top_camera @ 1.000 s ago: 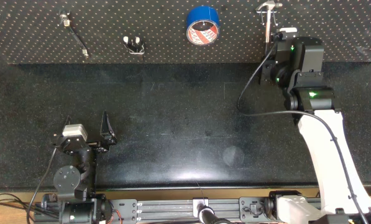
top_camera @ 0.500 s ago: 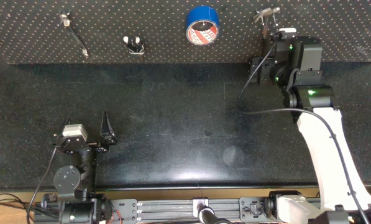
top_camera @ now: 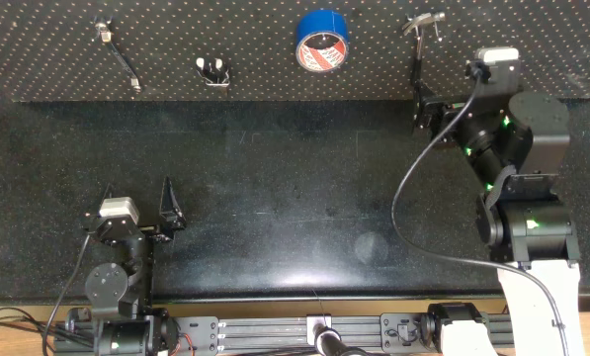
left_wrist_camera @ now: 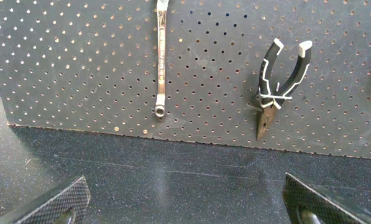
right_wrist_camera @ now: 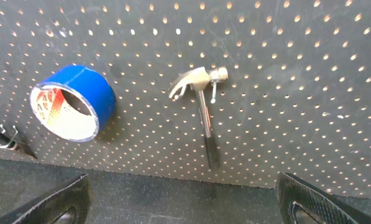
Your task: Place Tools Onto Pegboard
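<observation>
Likely a workshop: tool-hung pegboard

One each: wrench, pliers, tape roll, hammer.

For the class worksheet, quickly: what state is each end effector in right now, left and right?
Left end effector: open, holding nothing.
Right end effector: open, holding nothing; the hammer hangs on the pegboard.

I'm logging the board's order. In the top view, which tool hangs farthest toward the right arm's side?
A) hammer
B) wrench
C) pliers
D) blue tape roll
A: the hammer hangs beyond the blue tape roll, with the pliers and wrench farther toward the left arm's side.
</observation>
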